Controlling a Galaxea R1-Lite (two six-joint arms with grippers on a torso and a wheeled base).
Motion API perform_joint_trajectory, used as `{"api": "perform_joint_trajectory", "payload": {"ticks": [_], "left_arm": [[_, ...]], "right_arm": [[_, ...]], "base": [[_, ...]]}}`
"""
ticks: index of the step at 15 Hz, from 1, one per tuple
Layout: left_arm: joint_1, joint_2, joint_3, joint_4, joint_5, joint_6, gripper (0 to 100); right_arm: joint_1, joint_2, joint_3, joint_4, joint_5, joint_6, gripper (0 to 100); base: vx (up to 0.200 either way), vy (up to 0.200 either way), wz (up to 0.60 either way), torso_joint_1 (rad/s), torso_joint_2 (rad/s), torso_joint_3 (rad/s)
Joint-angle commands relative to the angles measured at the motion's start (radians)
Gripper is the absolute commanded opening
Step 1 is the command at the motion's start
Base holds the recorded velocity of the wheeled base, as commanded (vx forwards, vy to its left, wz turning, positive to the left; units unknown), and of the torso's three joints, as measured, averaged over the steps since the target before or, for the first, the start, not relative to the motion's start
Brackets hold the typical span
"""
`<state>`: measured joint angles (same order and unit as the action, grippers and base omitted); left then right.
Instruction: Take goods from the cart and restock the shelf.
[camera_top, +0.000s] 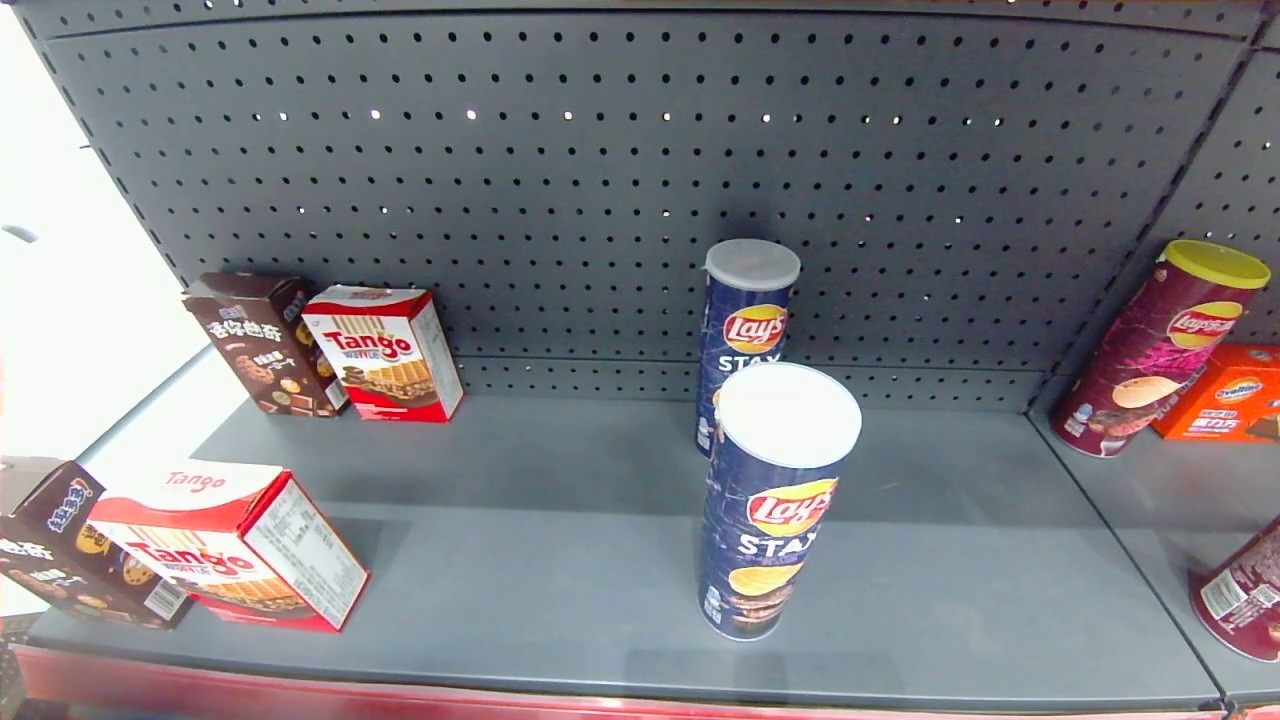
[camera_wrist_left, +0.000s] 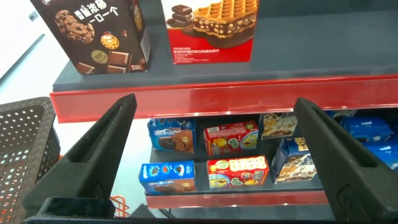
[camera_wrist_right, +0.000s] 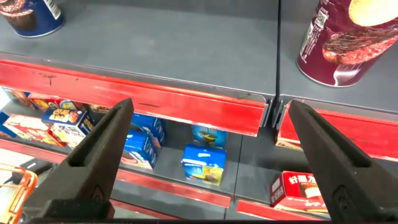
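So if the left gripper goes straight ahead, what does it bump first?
Probably the shelf's red front edge, level with the tips of the open left gripper; depth is hard to judge.

A dark grey back wall (camera_top: 600, 150) full of little round holes stands behind the flat grey shelf board (camera_top: 560, 540). The board has a red front edge (camera_wrist_left: 249, 96). Bright white light (camera_top: 60, 300) glows at the left side.

Matte black left gripper (camera_wrist_left: 214, 102), two wedge-shaped fingers (camera_wrist_left: 87, 162) tapering to blunt tips, stepped inner edges, right gripper (camera_wrist_right: 210, 104) with the same black moulded fingers (camera_wrist_right: 329, 162), both in front of the shelf (camera_wrist_right: 186, 106)
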<state>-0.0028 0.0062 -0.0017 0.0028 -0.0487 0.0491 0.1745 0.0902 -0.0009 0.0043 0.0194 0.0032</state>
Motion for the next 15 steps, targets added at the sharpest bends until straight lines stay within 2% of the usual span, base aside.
{"api": "perform_joint_trajectory", "payload": {"ticks": [1, 15], "left_arm": [[0.001, 0.0, 0.0, 0.0, 0.0, 0.0, 100], [0.0, 0.0, 0.0, 0.0, 0.0, 0.0, 100]], "right_arm": [[0.0, 0.005, -0.001, 0.0, 0.001, 0.0, 100], [0.0, 0.005, 0.001, 0.0, 0.004, 0.0, 100]], "base": [[0.0, 0.0, 0.0, 0.0, 0.0, 0.0], [0.0, 0.0, 0.0, 0.0, 0.0, 0.0]]}}
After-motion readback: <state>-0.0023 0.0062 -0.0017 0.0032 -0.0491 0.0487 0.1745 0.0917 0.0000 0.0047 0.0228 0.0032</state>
